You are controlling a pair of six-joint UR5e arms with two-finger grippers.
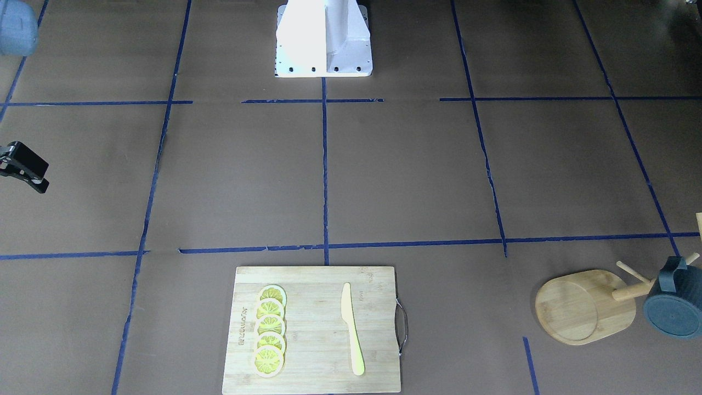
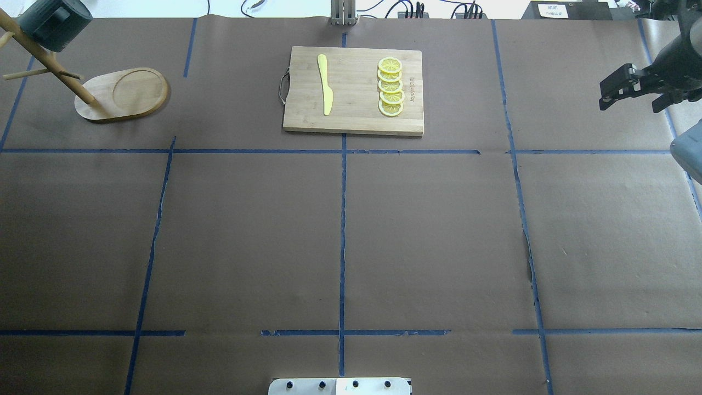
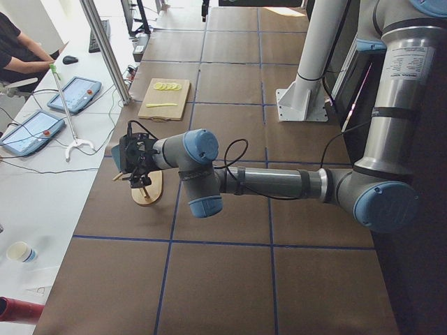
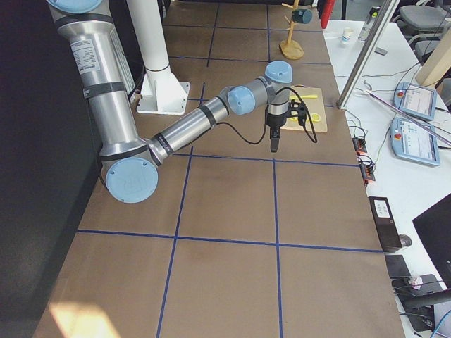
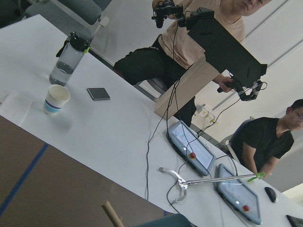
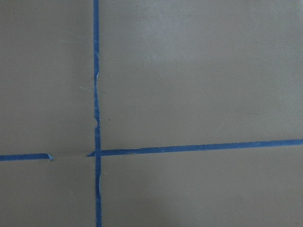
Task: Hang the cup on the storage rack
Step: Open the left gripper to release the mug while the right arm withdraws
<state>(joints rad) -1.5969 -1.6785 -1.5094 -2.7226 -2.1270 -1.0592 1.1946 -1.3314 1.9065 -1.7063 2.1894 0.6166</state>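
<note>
Cup [image 1: 674, 304] hung on storage rack [image 1: 570, 307] peg; left gripper [image 3: 134, 159] beside it, opening indeterminable. Right gripper [image 2: 617, 90] far from rack, empty, gap unclear. Probable risk: withdrawal snagging handle, toppling rack.

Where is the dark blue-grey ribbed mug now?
The dark blue-grey ribbed mug is at the overhead view's top left corner, up against the post of the light wooden mug tree, well left of the bamboo cutting board.

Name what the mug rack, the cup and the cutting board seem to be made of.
The storage rack: pale unpainted wood, likely bamboo; grain shows. The cup: probably ceramic; matte dark blue-grey, thick-walled. The cutting board: pale wood in visible strips, likely bamboo.
</note>
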